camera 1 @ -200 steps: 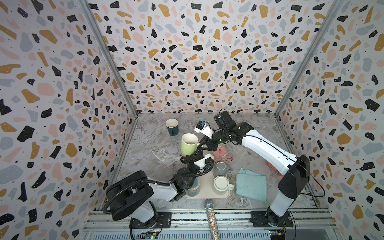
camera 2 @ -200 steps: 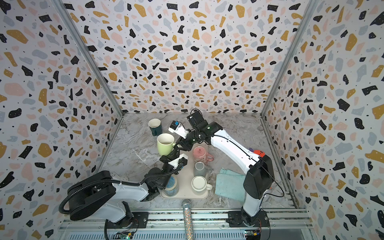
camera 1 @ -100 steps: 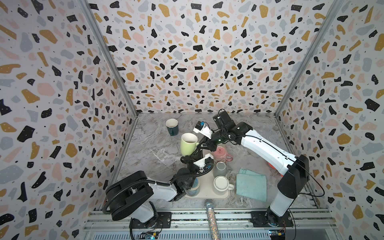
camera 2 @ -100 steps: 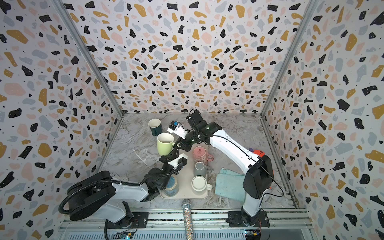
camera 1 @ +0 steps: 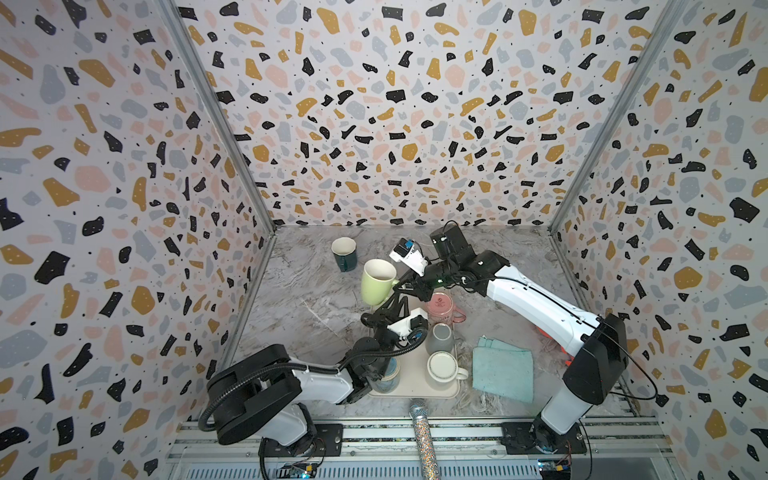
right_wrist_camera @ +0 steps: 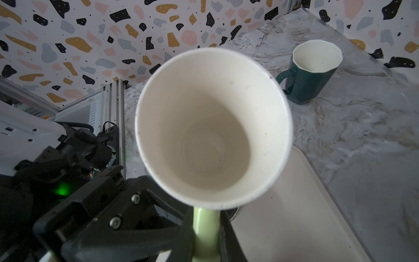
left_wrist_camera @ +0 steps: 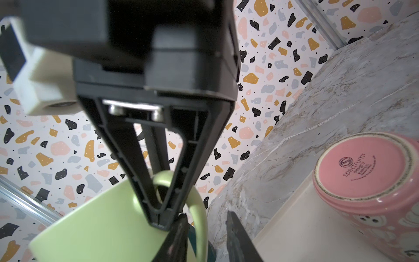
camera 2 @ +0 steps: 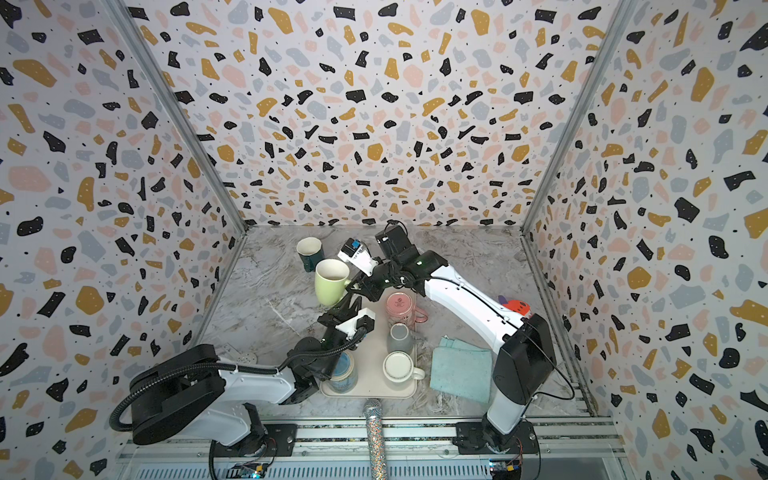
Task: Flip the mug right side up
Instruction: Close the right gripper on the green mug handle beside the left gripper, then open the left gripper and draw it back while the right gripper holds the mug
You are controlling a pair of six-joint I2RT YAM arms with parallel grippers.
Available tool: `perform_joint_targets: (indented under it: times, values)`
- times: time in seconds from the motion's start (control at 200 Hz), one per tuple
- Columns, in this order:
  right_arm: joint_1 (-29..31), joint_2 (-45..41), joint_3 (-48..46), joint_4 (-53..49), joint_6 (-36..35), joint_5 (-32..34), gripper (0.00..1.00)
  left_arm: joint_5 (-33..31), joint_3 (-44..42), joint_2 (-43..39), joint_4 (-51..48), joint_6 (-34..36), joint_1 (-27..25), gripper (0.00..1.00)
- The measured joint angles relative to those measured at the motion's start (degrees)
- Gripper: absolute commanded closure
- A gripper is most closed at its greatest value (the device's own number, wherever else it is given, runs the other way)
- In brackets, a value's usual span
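The light green mug (camera 1: pixel 377 282) (camera 2: pixel 331 282) hangs mouth up above the marble floor, left of the tray. My right gripper (camera 1: pixel 401 286) (right_wrist_camera: pixel 206 229) is shut on its handle. The right wrist view looks straight down into its cream inside (right_wrist_camera: pixel 210 127). My left gripper (camera 1: pixel 392 305) (left_wrist_camera: pixel 206 222) points up from below, right under that handle. Its jaws stand apart, and the green handle (left_wrist_camera: pixel 200 217) runs loosely between them. In the left wrist view, the right gripper's fingers (left_wrist_camera: pixel 158 204) clamp the handle above mine.
On the cream tray (camera 1: pixel 413 386) stand an upside-down pink mug (camera 1: pixel 441 305), an upside-down grey mug (camera 1: pixel 439 338), a white mug (camera 1: pixel 442 365) and a blue one (camera 1: pixel 386 374) beneath my left arm. A dark green mug (camera 1: pixel 344 253) stands behind. A teal cloth (camera 1: pixel 503 374) lies to the right.
My right gripper closed on the green mug's handle. After that my left gripper opened and let the handle go. The mug has hardly moved.
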Motion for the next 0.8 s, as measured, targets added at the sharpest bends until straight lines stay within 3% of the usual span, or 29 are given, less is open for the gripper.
perform_joint_targets:
  times: [0.32, 0.476, 0.646, 0.801]
  values:
    - [-2.23, -0.20, -0.07, 2.05, 3.54, 5.55, 1.00, -1.75, 0.15, -2.82, 0.70, 0.00, 0.00, 0.67]
    - [-2.84, -0.17, -0.04, 3.80, 5.29, 9.75, 1.00, -5.05, 1.38, -4.76, -0.48, -2.69, 0.00, 0.56]
    - [-2.84, 2.43, 2.89, 4.50, 6.49, 15.28, 1.00, -8.28, 8.92, -13.00, -14.16, -16.09, 1.60, 0.55]
    - [-2.82, 7.48, 6.10, 5.97, 7.06, 19.10, 1.00, -5.73, 13.75, -22.08, -26.67, -32.74, 8.94, 0.52]
